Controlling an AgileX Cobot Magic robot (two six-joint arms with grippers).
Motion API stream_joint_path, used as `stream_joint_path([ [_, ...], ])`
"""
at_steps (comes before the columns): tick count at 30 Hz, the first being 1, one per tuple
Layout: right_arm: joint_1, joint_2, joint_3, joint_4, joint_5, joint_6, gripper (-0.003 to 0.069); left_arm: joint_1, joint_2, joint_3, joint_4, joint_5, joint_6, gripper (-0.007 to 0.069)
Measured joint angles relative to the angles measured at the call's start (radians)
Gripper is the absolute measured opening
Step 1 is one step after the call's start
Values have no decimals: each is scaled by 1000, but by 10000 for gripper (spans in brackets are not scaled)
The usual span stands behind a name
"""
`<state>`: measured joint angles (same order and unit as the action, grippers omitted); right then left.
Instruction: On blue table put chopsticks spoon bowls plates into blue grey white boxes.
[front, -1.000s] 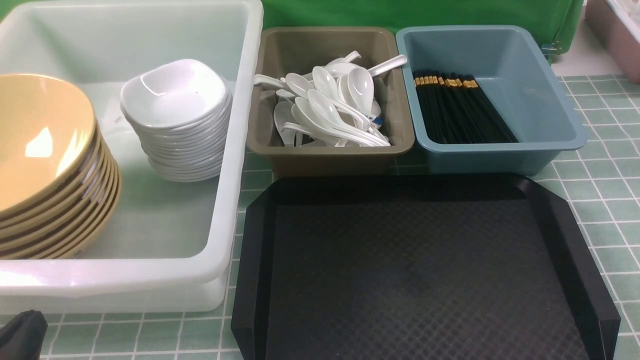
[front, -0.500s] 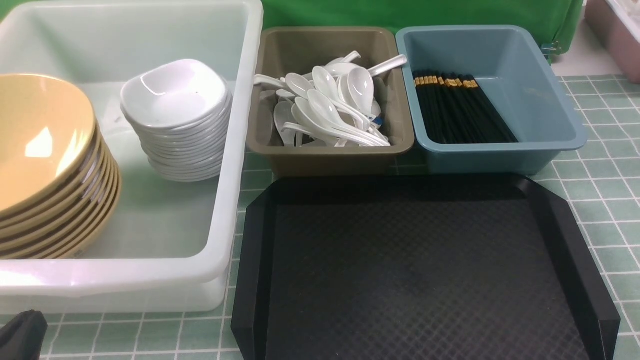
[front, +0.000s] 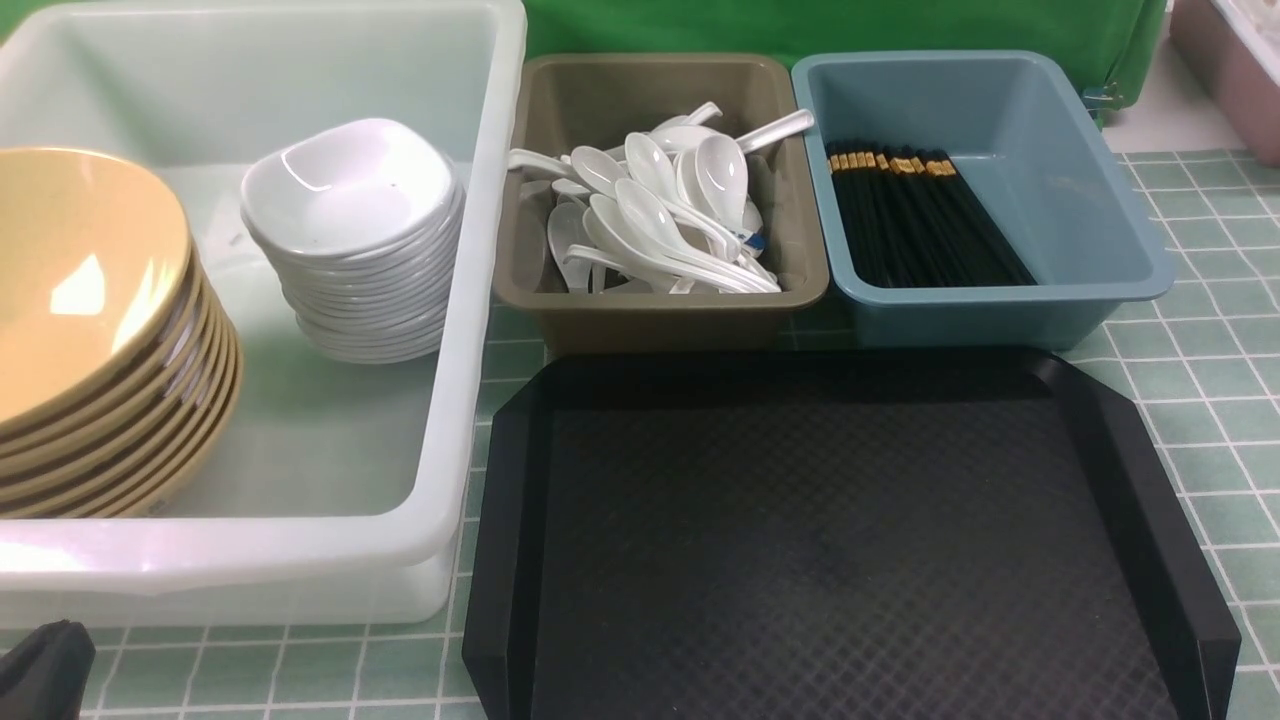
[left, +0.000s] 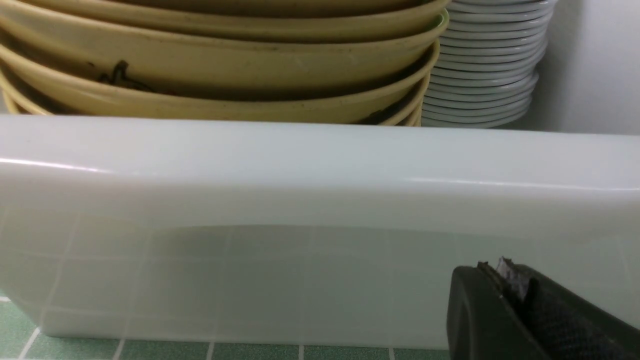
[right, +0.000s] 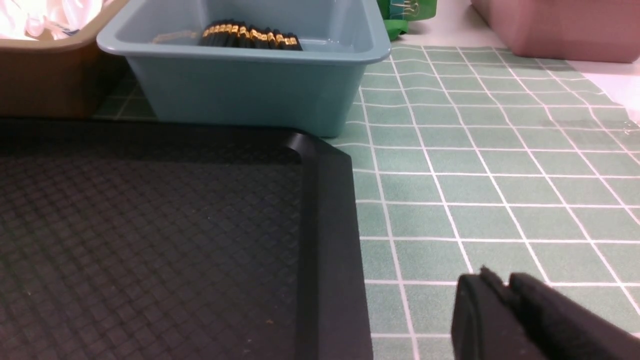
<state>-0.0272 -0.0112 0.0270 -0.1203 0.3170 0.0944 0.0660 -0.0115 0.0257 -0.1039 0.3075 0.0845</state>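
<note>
The white box (front: 470, 300) at the left holds a stack of yellow bowls (front: 90, 330) and a stack of white plates (front: 355, 240). The grey box (front: 660, 305) holds several white spoons (front: 660, 210). The blue box (front: 1010, 290) holds black chopsticks (front: 920, 215). My left gripper (front: 45, 670) is shut and empty, low at the near left outside the white box (left: 320, 165); it also shows in the left wrist view (left: 500, 280). My right gripper (right: 492, 287) is part open and empty over the tiled table, right of the black tray (right: 325, 225); it is out of the front view.
An empty black tray (front: 840, 540) fills the near middle. The green tiled table (front: 1200, 400) shows to its right. A pink container (front: 1230, 70) stands at the far right, and a green backdrop (front: 800, 25) rises behind the boxes.
</note>
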Motion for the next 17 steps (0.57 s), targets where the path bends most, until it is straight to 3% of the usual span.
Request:
stream_joint_path([
  [17,0,0,0,0,0,0,129,0,0,0,0,0,0,1],
])
